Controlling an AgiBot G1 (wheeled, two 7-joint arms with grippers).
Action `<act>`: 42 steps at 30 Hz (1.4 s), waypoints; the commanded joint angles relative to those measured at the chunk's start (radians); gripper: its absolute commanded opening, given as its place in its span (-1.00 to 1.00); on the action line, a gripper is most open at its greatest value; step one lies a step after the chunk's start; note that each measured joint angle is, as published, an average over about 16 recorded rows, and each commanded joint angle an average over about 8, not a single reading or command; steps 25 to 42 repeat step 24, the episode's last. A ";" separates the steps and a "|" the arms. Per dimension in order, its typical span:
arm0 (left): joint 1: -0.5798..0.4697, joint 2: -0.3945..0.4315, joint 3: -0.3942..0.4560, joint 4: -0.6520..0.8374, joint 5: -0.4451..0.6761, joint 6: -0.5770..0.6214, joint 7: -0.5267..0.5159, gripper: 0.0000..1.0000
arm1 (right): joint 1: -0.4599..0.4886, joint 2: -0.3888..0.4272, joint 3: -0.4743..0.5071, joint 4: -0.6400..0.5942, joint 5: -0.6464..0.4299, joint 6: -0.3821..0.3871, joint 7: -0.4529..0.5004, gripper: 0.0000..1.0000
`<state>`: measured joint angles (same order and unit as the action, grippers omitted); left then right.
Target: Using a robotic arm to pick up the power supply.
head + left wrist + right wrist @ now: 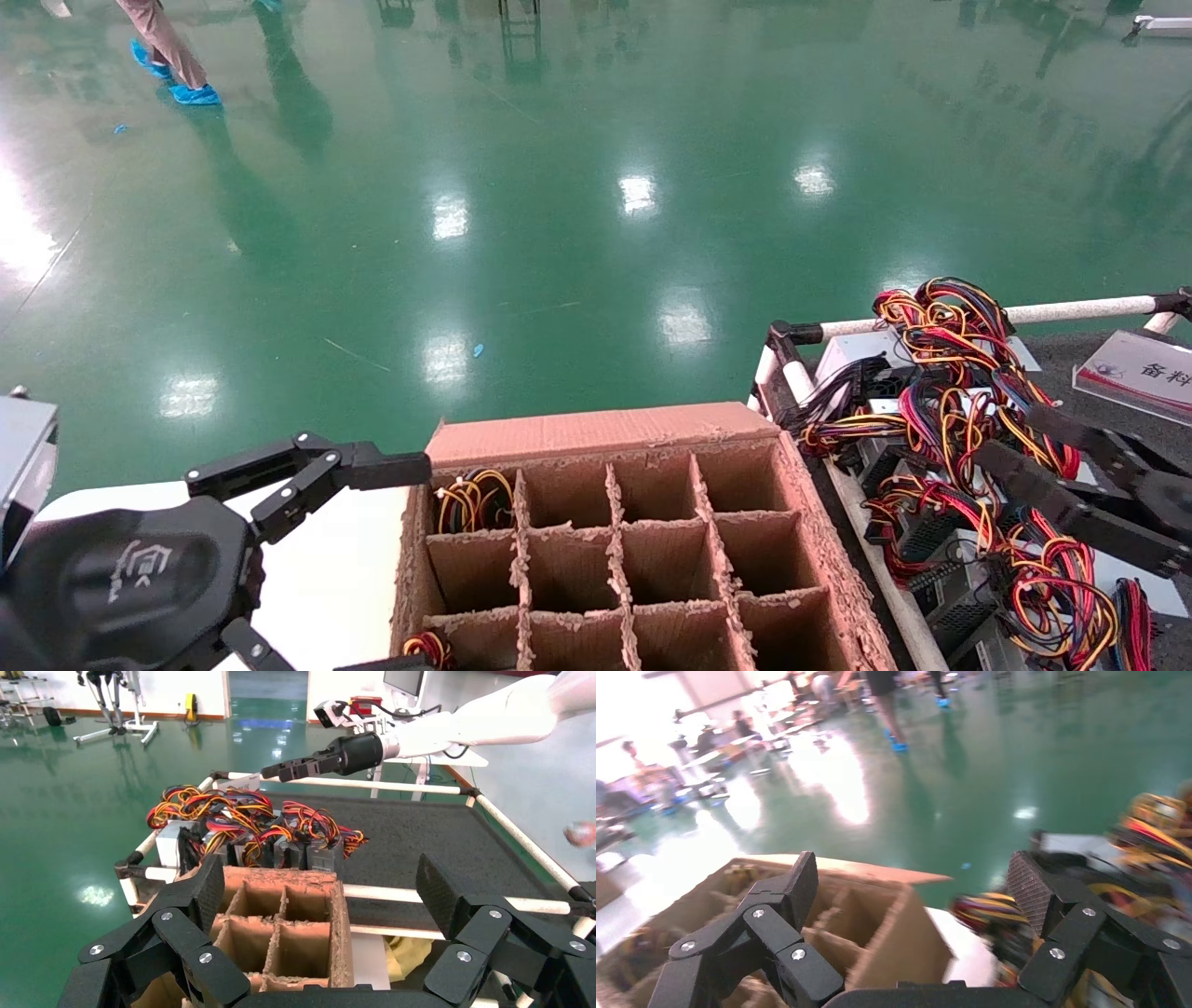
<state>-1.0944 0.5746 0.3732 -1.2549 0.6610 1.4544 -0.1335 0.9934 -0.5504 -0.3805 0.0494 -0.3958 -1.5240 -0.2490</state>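
Observation:
Several power supplies (941, 559), grey boxes under tangled red, yellow and black wires (941, 326), lie in a black-floored cart at the right. The left wrist view shows them (309, 855) beyond the cardboard box. My right gripper (1010, 438) hangs open just above this wire pile, nothing between its fingers. Its white arm (485, 724) and gripper (295, 768) also show in the left wrist view, over the cart. In the right wrist view the right gripper (912, 881) is open, with blurred wires (989, 910) beneath. My left gripper (414, 564) stays open and empty beside the box's left wall.
A cardboard box (605, 433) with divider cells stands at front centre; wire bundles (475, 499) fill its far-left cell. The cart has a white tube rail (1071, 309) and a label card (1141, 373). A white table (326, 578) lies under the left gripper. A person's feet (182, 89) are far off.

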 commanded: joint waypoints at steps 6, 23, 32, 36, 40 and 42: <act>0.000 0.000 0.000 0.000 0.000 0.000 0.000 1.00 | 0.004 -0.007 -0.005 -0.012 -0.007 -0.001 -0.006 1.00; 0.000 0.000 0.000 0.000 0.000 0.000 0.000 1.00 | -0.007 -0.003 -0.001 -0.010 -0.002 -0.010 0.004 1.00; 0.000 0.000 0.000 0.000 0.000 0.000 0.000 1.00 | -0.008 -0.003 -0.001 -0.011 -0.001 -0.012 0.006 1.00; 0.000 0.000 0.000 0.000 0.000 0.000 0.000 1.00 | -0.008 -0.003 -0.001 -0.011 -0.001 -0.012 0.006 1.00; 0.000 0.000 0.000 0.000 0.000 0.000 0.000 1.00 | -0.008 -0.003 -0.001 -0.011 -0.001 -0.012 0.006 1.00; 0.000 0.000 0.000 0.000 0.000 0.000 0.000 1.00 | -0.008 -0.003 -0.001 -0.011 -0.001 -0.012 0.006 1.00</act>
